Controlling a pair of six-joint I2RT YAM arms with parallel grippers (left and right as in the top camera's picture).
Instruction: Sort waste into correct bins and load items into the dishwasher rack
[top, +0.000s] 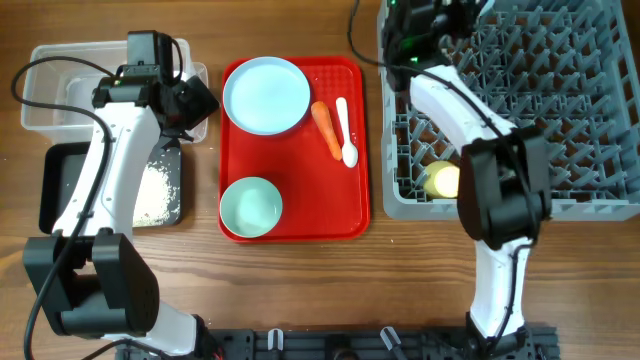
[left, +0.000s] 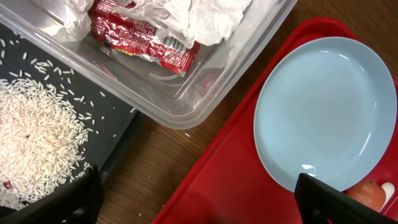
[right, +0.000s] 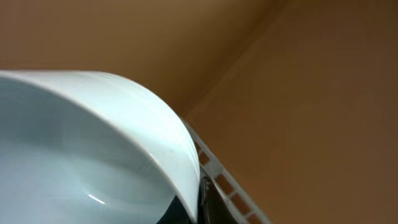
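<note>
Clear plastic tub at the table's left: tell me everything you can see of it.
The clear plastic tub is rectangular and see-through, with rounded corners and a rolled rim. It stands upright and open-topped on the wooden table. Crumpled white-and-red paper scraps lie inside. Its near side runs beside the black tray; whether they touch is unclear. One corner points toward the red tray, apart from it.
</note>
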